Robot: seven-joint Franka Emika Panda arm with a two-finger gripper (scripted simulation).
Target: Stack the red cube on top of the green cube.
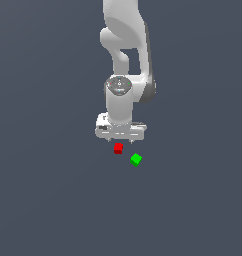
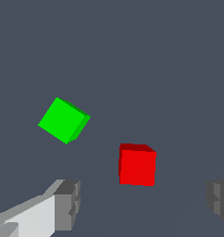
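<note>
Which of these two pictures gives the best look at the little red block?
The wrist view. There the red cube sits low in the frame, with its front and top faces distinct, lying between the open gripper fingers. The exterior view shows the same cube only as a tiny red speck below the gripper, beside the green cube.

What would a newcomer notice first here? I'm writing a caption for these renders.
Two bright cubes on a plain grey floor: the red cube lies under the white pincer, whose fingers stand apart. The green cube lies apart from it, toward the exterior view's right.
</note>
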